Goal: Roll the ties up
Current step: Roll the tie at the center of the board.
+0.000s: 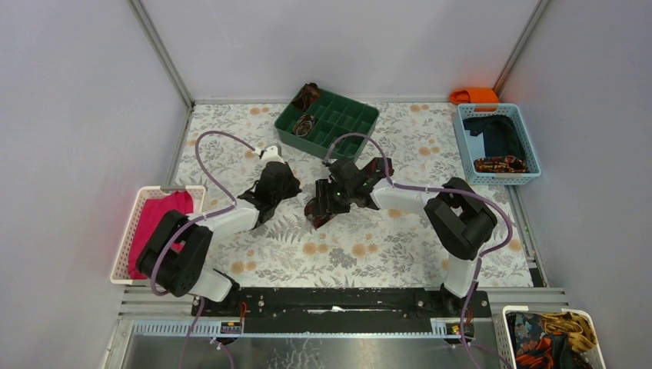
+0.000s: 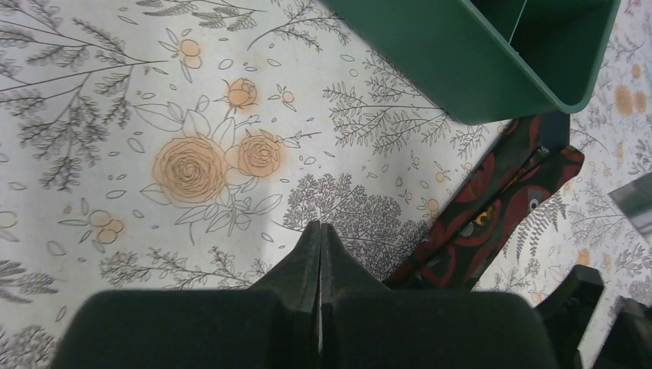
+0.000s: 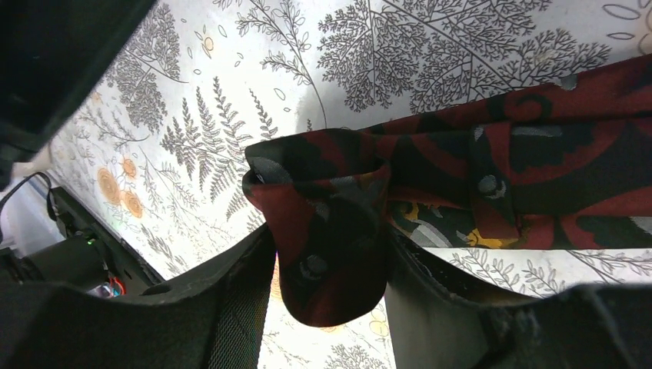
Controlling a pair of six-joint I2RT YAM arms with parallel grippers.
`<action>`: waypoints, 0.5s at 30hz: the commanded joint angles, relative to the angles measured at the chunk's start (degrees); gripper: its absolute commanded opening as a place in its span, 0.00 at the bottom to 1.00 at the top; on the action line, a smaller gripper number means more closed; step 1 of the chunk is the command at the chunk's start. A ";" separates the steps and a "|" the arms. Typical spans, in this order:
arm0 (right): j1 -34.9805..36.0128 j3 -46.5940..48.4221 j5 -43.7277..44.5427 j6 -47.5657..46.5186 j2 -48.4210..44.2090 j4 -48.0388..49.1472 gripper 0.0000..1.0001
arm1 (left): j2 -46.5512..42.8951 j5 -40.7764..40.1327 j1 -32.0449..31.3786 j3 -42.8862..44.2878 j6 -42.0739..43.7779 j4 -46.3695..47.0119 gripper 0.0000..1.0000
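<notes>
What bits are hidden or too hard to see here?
- Top view: the right gripper covers most of the tie, so its roll is hidden.
- Left wrist view: the left gripper hides the tie's near end.
- Top view: the picture's edge cuts off the corner basket.
- Top view: coils in the green tray are too small for detail.

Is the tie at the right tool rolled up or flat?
Barely rolled: the tie curls at its end into a loop inside the right tool; the rest runs out as a flat strip.
</notes>
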 commanded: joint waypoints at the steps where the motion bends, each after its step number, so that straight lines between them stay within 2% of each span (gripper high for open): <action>1: -0.35 4.74 2.99 -3.98 -1.32 -7.39 0.59 | 3.58 1.01 -0.91 3.03 1.84 5.62 0.00; 4: -0.34 4.59 2.61 -3.90 -0.30 -7.51 0.63 | 6.48 1.29 -1.48 4.37 2.20 6.49 0.00; 9: -0.48 3.90 1.52 -3.05 1.79 -7.20 0.63 | 11.34 2.46 -2.25 6.42 2.73 7.23 0.00; 15: -0.45 3.92 5.36 -4.44 0.16 -8.60 0.64 | 14.43 2.57 -3.22 7.30 3.01 7.68 0.00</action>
